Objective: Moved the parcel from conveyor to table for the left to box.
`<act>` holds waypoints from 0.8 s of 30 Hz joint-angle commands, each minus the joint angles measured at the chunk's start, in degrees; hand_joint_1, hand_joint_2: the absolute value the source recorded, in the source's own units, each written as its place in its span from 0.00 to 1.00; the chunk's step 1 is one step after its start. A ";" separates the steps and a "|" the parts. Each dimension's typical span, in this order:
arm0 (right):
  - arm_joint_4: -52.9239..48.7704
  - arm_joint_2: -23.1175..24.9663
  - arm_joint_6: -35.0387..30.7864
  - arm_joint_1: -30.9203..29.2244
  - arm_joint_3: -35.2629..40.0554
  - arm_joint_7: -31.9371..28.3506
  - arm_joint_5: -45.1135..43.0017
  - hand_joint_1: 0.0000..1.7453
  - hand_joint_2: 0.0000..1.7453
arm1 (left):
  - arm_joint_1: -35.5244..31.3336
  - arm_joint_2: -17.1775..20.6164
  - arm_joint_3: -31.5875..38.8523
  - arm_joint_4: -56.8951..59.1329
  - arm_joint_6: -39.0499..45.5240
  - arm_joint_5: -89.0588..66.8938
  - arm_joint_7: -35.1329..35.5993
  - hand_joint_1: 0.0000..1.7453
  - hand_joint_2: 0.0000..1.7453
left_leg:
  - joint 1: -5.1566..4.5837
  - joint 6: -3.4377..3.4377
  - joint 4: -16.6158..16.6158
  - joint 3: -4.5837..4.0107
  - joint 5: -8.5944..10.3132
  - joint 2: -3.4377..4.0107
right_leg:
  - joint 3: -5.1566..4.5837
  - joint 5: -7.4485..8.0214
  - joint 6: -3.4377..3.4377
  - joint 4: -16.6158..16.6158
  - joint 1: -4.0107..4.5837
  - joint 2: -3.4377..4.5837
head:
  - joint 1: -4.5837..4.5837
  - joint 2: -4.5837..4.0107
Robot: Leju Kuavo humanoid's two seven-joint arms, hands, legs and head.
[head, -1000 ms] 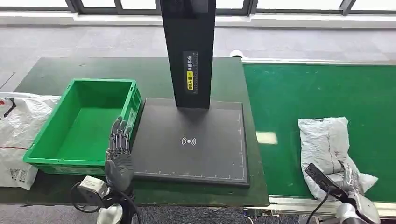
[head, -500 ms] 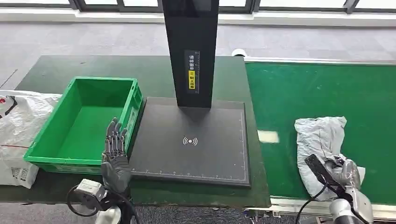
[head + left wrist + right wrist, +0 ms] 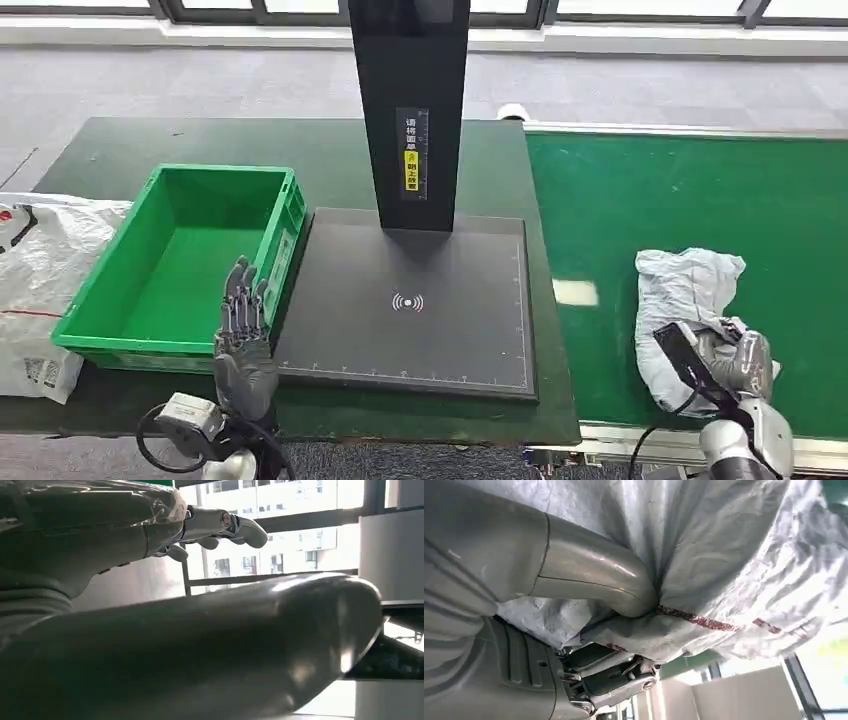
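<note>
My right hand (image 3: 742, 362) is clamped on the soft, crinkly parcel (image 3: 688, 300) lower right; looks light, so bunch w/ full grip.

The crumpled grey plastic parcel bag (image 3: 690, 300) looks thin, creased and slightly shiny, with a rough red strip (image 3: 709, 622) across its film. The green conveyor belt (image 3: 640, 210) is matt with a soft sheen. The green plastic crate (image 3: 110, 270) is smooth and glossy. The black scanner pad (image 3: 410, 340) is matt; the right robot hand (image 3: 735, 362) shows smooth brushed grey metal
</note>
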 commanded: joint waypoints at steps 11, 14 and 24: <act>-25.34 7.02 -1.83 11.57 -2.48 -7.74 -11.61 1.00 1.00 | -3.23 1.90 -2.35 4.98 -0.49 1.78 0.15 0.00 0.00 | -0.01 -0.02 -0.08 -0.02 0.01 -0.14 | -0.01 -0.08 -0.05 -0.06 0.00 -0.13 | 0.00 0.00; -25.64 7.11 -1.80 11.53 -2.28 -8.32 -11.98 1.00 1.00 | -3.39 1.91 -2.43 5.23 -0.66 1.76 0.15 0.00 0.00 | -0.05 -0.02 -0.07 -0.06 0.02 -0.15 | -0.06 -0.09 -0.04 -0.03 -0.04 -0.13 | 0.00 0.00; -12.45 13.21 -3.26 -14.75 25.52 -6.10 -6.54 1.00 1.00 | -8.77 0.90 -3.51 9.08 -2.92 2.22 0.15 0.00 0.00 | -0.04 -0.08 -0.11 -0.70 0.02 1.40 | -0.49 0.40 -0.16 0.21 -0.03 1.38 | 0.00 0.00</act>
